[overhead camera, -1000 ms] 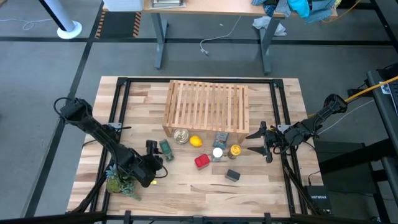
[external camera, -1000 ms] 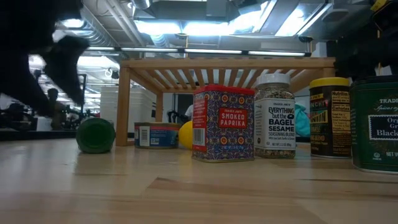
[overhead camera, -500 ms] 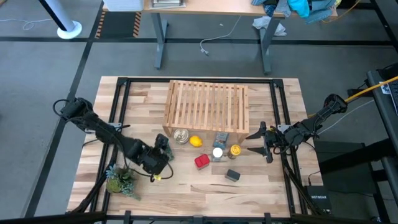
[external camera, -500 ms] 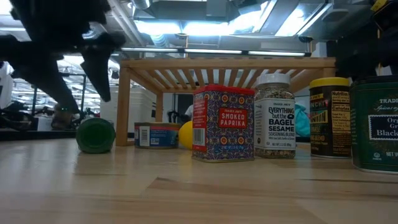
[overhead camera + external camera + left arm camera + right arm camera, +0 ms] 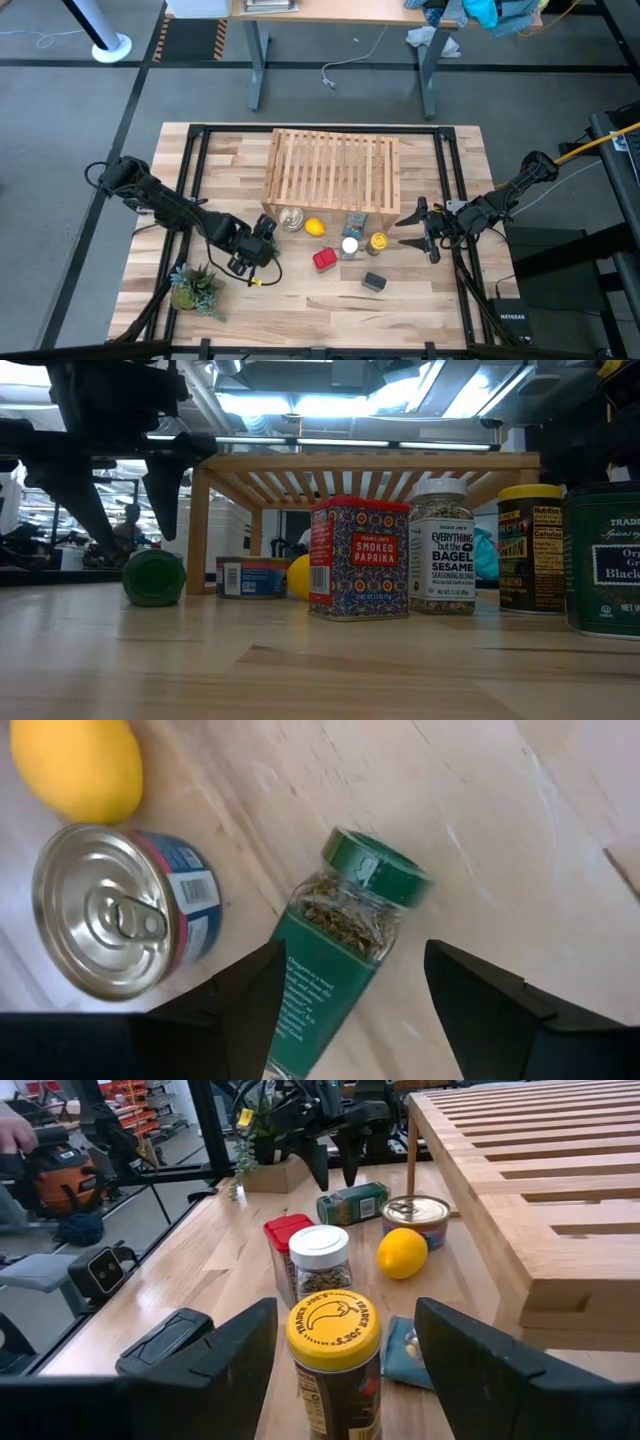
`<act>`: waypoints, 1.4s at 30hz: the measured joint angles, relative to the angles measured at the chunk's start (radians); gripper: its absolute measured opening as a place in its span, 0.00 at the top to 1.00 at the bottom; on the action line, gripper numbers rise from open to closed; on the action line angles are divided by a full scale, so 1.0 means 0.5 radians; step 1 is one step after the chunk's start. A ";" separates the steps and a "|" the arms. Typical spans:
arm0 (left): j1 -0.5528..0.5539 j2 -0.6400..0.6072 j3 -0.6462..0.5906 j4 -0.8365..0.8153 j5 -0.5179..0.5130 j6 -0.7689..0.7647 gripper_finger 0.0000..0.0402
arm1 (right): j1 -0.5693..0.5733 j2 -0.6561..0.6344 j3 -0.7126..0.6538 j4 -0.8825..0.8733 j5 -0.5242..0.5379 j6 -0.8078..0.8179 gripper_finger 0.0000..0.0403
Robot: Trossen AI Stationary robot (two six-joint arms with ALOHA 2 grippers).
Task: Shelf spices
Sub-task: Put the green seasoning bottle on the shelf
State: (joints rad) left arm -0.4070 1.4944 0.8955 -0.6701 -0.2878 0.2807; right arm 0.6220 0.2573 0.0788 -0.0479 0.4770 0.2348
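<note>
The left gripper (image 5: 262, 238), jaws spread and holding nothing, hangs over the green-lidded jar (image 5: 340, 935), which lies on its side on the table (image 5: 300, 300) at centre-left of the high view, just left of the silver round tin (image 5: 291, 219) and a lemon (image 5: 314, 226). From above, the arm hides most of that jar. In the low view only its green lid (image 5: 154, 577) faces the camera, lower left, with the gripper's dark fingers (image 5: 160, 495) framing it from above. The dark grey tin (image 5: 603, 557) is cut off at that view's right edge. The red tin (image 5: 324, 260), white-lidded jar (image 5: 349, 246) and yellow-lidded jar (image 5: 378, 241) stand in a cluster below the shelf (image 5: 333, 168), whose slatted top is bare. The flat blue packet (image 5: 356, 223) lies at the shelf's lower edge. The right gripper (image 5: 411, 230) waits open and empty at centre-right. A second earlier the left gripper sat slightly further left; it has since shifted a little to the right over the fallen jar, while the right arm has not moved
</note>
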 joint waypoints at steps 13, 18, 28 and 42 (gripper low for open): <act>0.114 0.149 0.006 0.013 0.009 0.335 0.42 | -0.001 0.001 0.001 0.001 0.001 0.000 0.40; 0.113 0.225 0.010 0.018 -0.009 0.425 0.42 | -0.001 0.001 0.001 0.001 0.001 0.000 0.40; 0.102 0.234 0.006 0.011 -0.010 0.413 0.42 | -0.001 0.001 0.001 0.003 0.001 0.013 0.40; 0.059 0.243 0.119 -0.080 -0.172 0.545 0.42 | 0.000 0.001 0.001 0.002 0.001 0.050 0.40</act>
State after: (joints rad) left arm -0.3776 1.6161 0.9552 -0.7103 -0.3737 0.5532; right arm 0.6220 0.2577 0.0792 -0.0467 0.4774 0.2596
